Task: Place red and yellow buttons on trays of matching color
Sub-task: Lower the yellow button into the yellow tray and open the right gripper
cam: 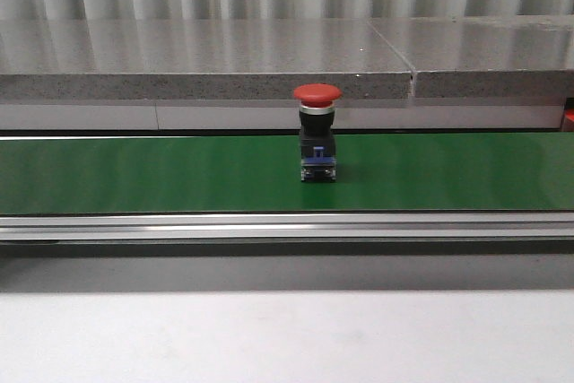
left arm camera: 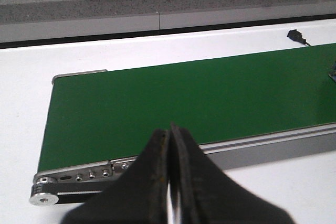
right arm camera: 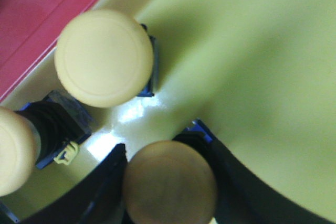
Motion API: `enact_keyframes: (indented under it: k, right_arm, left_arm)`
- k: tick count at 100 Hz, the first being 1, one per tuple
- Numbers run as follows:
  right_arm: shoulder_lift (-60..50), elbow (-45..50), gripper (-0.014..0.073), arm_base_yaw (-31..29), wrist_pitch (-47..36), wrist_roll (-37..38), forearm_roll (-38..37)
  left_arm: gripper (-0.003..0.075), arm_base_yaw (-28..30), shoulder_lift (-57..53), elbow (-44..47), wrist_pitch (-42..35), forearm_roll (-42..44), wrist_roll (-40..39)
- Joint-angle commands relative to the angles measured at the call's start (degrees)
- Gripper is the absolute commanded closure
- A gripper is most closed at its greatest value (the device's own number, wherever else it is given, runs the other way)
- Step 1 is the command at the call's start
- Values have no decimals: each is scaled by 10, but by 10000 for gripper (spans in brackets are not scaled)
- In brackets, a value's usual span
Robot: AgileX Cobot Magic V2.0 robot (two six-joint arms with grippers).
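A red button point(cam: 318, 132) with a black body stands upright at the middle of the green conveyor belt point(cam: 134, 172); no gripper shows in the front view. My left gripper point(left arm camera: 169, 129) is shut with nothing in it, hovering by the belt's near rail close to its end. My right gripper point(right arm camera: 167, 153) is shut on a yellow button point(right arm camera: 170, 184), its black fingers point(right arm camera: 107, 182) flanking the cap, right over the yellow tray point(right arm camera: 262, 77). Two more yellow buttons are in that tray: one upright point(right arm camera: 104, 57), one tilted point(right arm camera: 10, 150) at the frame edge.
The red tray point(right arm camera: 37, 9) borders the yellow tray. A grey stone ledge point(cam: 206, 60) runs behind the belt. White table point(cam: 287, 338) lies in front of the belt's metal rail point(cam: 287, 226). A small black connector point(left arm camera: 295, 35) lies beyond the belt.
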Motion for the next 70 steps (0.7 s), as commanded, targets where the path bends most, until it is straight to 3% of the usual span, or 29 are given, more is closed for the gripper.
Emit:
enact_keyframes:
  k: [1,15,70]
  right_arm:
    - [-19,-12,195,-4,-22,1,3]
    - [-19,-12,95,-4,-22,1,3]
    - [-142,-13,100,0,22,1,-1]
  left_arm:
    - [741,-5,4,-15,-41,-1,-1]
    - [741,-5,4,-15,-41,-1,-1]
    - [741,-5,4,-15,-41,-1,-1]
